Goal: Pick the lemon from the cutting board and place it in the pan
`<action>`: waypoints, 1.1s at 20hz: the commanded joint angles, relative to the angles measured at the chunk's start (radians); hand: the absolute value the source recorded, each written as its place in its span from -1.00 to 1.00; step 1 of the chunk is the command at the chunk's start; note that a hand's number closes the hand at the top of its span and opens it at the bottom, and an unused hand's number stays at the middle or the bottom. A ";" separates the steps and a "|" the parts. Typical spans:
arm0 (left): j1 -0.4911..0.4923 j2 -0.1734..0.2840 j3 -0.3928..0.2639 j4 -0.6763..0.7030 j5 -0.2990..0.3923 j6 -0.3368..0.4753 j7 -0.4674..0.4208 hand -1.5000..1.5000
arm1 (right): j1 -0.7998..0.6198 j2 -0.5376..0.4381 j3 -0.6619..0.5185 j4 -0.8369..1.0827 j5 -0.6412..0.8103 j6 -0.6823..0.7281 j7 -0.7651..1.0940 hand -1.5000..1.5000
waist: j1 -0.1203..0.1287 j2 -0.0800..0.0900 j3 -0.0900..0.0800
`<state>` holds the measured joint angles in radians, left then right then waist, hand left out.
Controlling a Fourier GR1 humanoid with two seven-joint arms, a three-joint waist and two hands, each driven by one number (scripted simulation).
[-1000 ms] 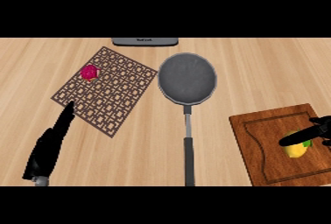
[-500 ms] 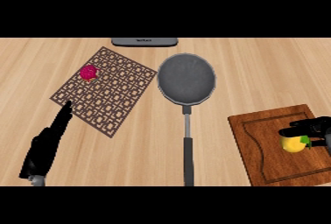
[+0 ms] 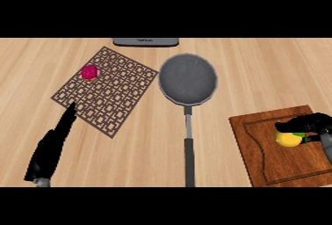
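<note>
A yellow lemon [image 3: 288,139] lies on the brown cutting board [image 3: 265,149] at the lower right. My right hand [image 3: 311,125] comes in from the right edge, its fingers curled over the top and right side of the lemon. The grey pan [image 3: 188,79] sits at the middle of the counter, its long handle [image 3: 189,149] pointing toward me. My left hand [image 3: 53,145] rests at the lower left with straight fingers, its tips at the mat's near edge.
A brown patterned mat [image 3: 107,90] lies left of the pan, with a small magenta object [image 3: 89,72] near the middle of its far-left edge. A dark grey appliance edge [image 3: 145,41] shows at the counter's back.
My right hand has slid toward the lemon and curled its fingers round it. The lemon has shifted slightly on the board. The left hand has barely moved.
</note>
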<state>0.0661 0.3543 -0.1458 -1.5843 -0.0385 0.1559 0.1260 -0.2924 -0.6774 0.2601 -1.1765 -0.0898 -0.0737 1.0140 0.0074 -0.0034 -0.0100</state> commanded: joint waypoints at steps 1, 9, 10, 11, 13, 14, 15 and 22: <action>-0.016 0.002 -0.021 -0.001 -0.004 -0.025 -0.008 0.00 | -0.068 -0.045 0.133 -0.035 0.085 0.193 -0.157 1.00 | 0.049 0.015 0.012; -0.028 -0.018 -0.023 -0.009 -0.011 -0.008 0.018 0.00 | -0.176 -0.186 0.186 -0.020 0.377 0.114 -0.662 1.00 | 0.032 0.012 0.014; 0.007 -0.014 -0.023 0.003 -0.009 -0.015 -0.017 0.00 | -0.167 -0.209 0.181 -0.035 0.404 0.071 -0.732 1.00 | 0.027 0.009 0.014; -0.044 -0.001 0.001 -0.005 0.004 -0.020 0.022 0.00 | -0.219 -0.220 0.160 -0.041 0.436 0.023 -0.747 1.00 | 0.028 0.010 0.015; -0.007 0.005 -0.009 -0.018 -0.003 -0.024 0.012 0.00 | -0.269 -0.246 0.116 -0.059 0.458 -0.045 -0.818 1.00 | 0.032 0.004 0.014; -0.024 -0.013 -0.015 0.012 -0.021 -0.005 0.008 0.00 | -0.278 -0.201 0.115 -0.068 0.469 -0.097 -0.849 1.00 | 0.021 0.008 0.013; -0.053 0.000 -0.007 -0.028 0.000 -0.026 0.045 0.00 | -0.307 -0.161 0.131 -0.050 0.491 -0.112 -0.869 1.00 | 0.034 0.010 0.013; -0.030 0.006 0.027 0.015 0.014 -0.064 -0.008 0.00 | -0.470 0.037 0.094 0.170 0.522 -0.154 -1.030 1.00 | 0.025 0.011 0.011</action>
<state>0.0448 0.3427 -0.1470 -1.5798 -0.0490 0.1301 0.1291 -0.6884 -0.7402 0.3738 -1.1133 0.4149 -0.1899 0.0789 0.0349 0.0066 0.0009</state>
